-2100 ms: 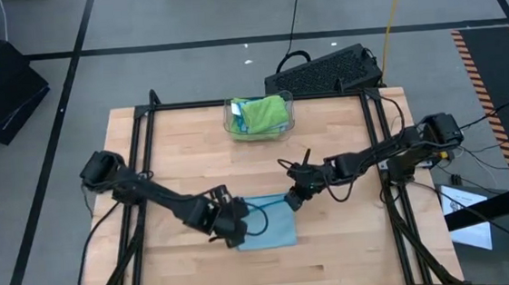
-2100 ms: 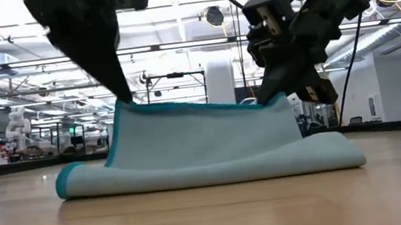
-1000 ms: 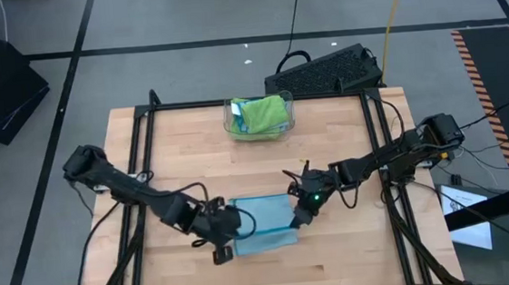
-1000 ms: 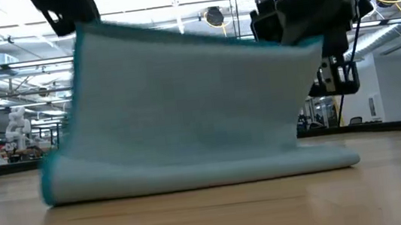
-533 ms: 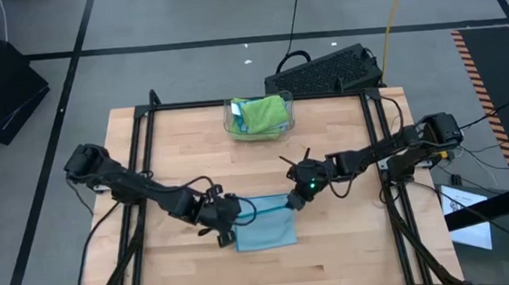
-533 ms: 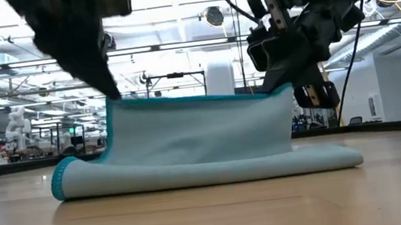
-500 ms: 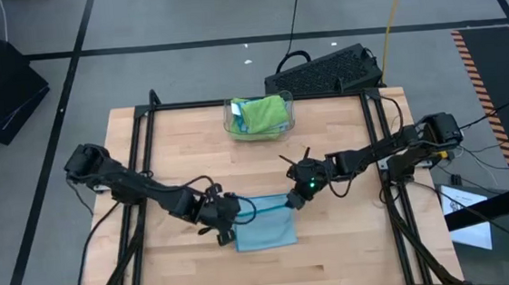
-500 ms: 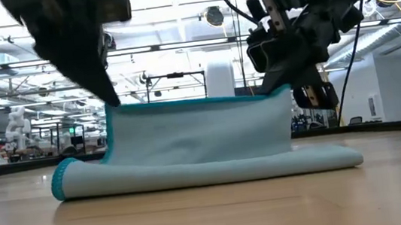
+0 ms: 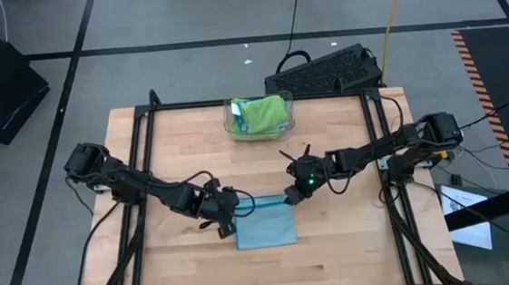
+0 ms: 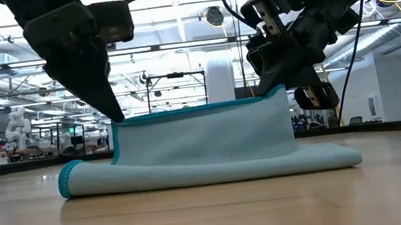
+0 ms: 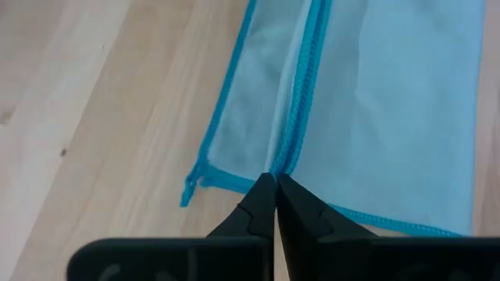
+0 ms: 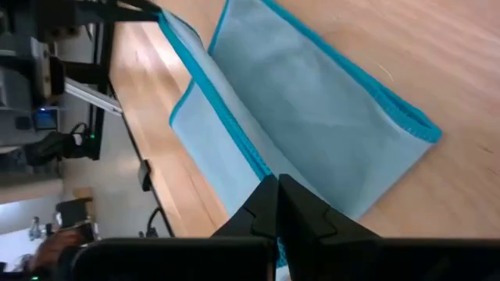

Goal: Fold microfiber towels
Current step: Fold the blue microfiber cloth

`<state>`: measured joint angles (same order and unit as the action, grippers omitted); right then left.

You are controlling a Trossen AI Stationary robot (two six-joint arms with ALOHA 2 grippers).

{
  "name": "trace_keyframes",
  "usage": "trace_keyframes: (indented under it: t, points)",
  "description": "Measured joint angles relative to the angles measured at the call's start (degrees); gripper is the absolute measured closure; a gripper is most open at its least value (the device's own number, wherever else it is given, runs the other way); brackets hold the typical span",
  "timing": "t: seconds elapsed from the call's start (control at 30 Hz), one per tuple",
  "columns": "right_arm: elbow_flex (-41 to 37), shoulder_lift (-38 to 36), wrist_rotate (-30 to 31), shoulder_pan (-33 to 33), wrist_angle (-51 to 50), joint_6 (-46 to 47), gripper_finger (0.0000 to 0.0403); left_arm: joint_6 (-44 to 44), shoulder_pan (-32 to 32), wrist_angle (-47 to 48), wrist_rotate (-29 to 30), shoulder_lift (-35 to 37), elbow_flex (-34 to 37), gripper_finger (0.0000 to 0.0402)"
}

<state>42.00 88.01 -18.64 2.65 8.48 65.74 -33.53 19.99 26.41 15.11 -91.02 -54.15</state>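
A light blue microfiber towel (image 9: 264,225) with a teal hem lies folded near the table's middle. Its lower fold (image 10: 207,174) rests on the wood and its upper part stands up like a wall (image 10: 203,135). My left gripper (image 9: 231,212) is shut on the raised edge's left corner, and my right gripper (image 9: 288,197) is shut on its right corner. In the low view the left gripper (image 10: 115,116) and the right gripper (image 10: 281,88) hold that edge about level. My left gripper pinches the towel's raised left corner (image 11: 287,160) between its two fingers, slanting down from the table's left. Two teal hems run side by side into the fingertips, so it holds more than one layer. The cloth hangs below, its fold on the table. My right gripper pinches the raised right corner at its teal hem (image 12: 251,162) between its two fingers, slanting down from the table's right. The cloth runs fairly taut across to the other gripper. Its lower fold (image 10: 327,160) lies on the table.
A clear plastic bin (image 9: 231,126) at the table's far middle holds lime green and blue towels. Black frame rails (image 9: 137,152) run along the table's left and right sides. A black case (image 9: 326,71) stands beyond the far edge.
Both grippers have gone down and toward the table's far edge, still shut on the towel's raised edge. That edge, held high and nearer the front edge a second ago, now stands lower and farther back. The fold on the table has stayed in place.
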Motion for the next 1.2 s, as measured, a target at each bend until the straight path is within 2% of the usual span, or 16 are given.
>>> trace_keyframes:
  t: [0.23, 0.33, 0.57, 0.7, 0.83, 0.93, 1.07, 1.2]
  points:
    - [0.0, 0.0, 2.36, -0.19, -1.89, -2.17, 0.04, 0.27, -0.5, 0.07, 1.28, 0.0, 0.0, 0.0384]
    - [-0.02, 0.0, 4.74, -0.3, -2.33, -2.08, 0.0383, 0.27, -0.52, 0.23, 1.84, 0.0, 0.0, 0.038]
    - [-0.09, 0.0, 6.93, -1.02, -3.48, -1.98, 0.0285, -0.86, -0.5, 0.93, 6.0, -0.09, 0.11, 0.0348]
    - [-0.09, 0.0, 6.71, -1.53, -3.18, -2.04, 0.0231, 0.59, -0.69, 0.57, 8.92, -0.09, 0.11, 0.0304]
    - [-0.09, 0.0, 6.52, -1.51, -2.84, -1.8, 0.0201, -0.15, -1.89, 0.89, 8.95, -0.07, 0.04, 0.0253]
    - [-0.09, -0.4, 5.01, -1.2, -2.87, -0.53, 0.0196, -4.37, -2.66, 5.25, 6.48, 1.36, -1.18, 0.0225]
    - [0.07, -1.96, 4.83, 0.82, -2.22, 0.72, 0.0198, -17.0, -2.58, 7.95, 1.6, 4.53, -2.43, 0.0217]
    - [0.11, -2.68, 5.13, 3.38, 2.64, 1.06, 0.0207, -27.89, 0.97, 0.98, 0.67, 5.24, -2.43, 0.0236]
